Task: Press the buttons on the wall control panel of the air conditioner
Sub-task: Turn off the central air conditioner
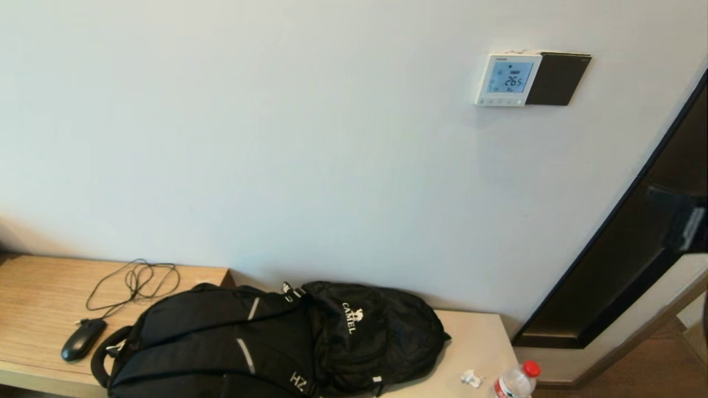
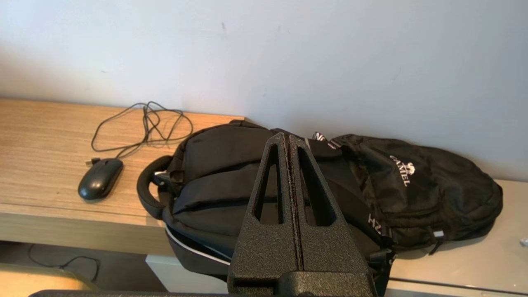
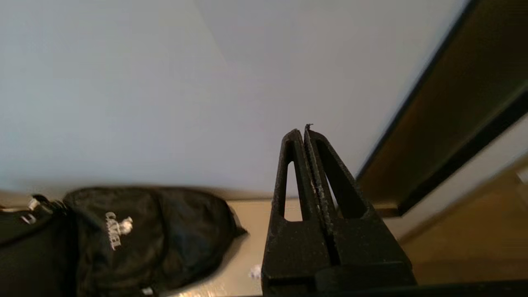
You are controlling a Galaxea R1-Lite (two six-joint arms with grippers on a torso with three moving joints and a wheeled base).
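The white wall control panel [image 1: 508,79] hangs high on the wall at the right, its pale-blue screen showing 26.5. A row of tiny buttons [image 1: 499,101] runs along its bottom edge. A plain black square plate [image 1: 557,79] sits right beside it. Only part of my right arm shows in the head view, at the right edge. My left gripper [image 2: 288,137] is shut and empty, over the black backpack. My right gripper [image 3: 304,131] is shut and empty, pointing at the bare wall below the panel, which does not show in its view.
A black backpack [image 1: 265,342] lies on the wooden shelf [image 1: 38,287] against the wall, with a black mouse [image 1: 83,339] and its cable at the left. A plastic bottle with a red cap [image 1: 517,380] stands at the right. A dark framed panel [image 1: 625,265] leans at far right.
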